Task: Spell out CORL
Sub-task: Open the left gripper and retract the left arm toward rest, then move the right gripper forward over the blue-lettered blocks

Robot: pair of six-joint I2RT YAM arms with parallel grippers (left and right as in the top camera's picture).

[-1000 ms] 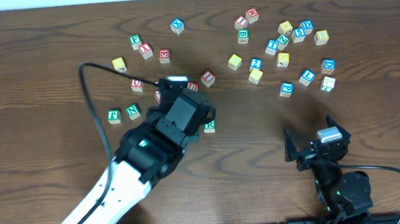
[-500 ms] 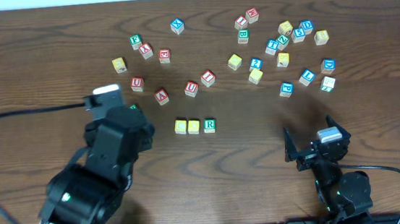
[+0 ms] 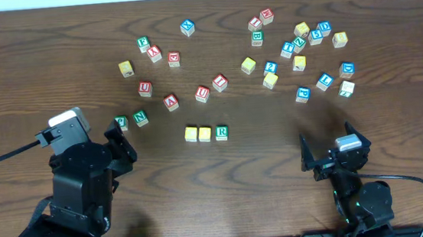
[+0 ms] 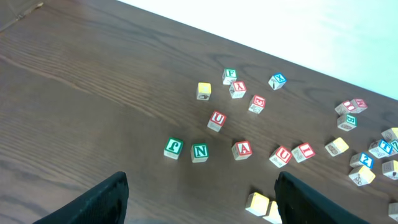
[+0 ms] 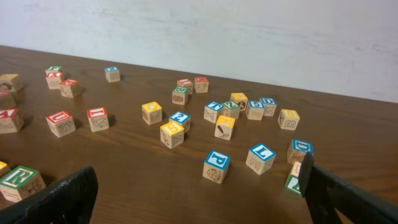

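Dark wood-grain table (image 3: 402, 194), seen from above, is strewn with lettered cubes. Just below the frame's centre, a yellow cube (image 3: 191, 134), a second yellow cube (image 3: 205, 133) and a green R cube (image 3: 222, 133) are lined up touching, as the start of the word; their yellow letters are too small to read. Space is left at the row's right end. The blue L cube (image 3: 324, 81) lies at centre right among loose cubes, well apart from the row. The left gripper (image 4: 200, 182), at lower left, is spread wide and empty. The right gripper (image 3: 326, 137), at lower right, is fully spread and empty, and is judged nearer the L.
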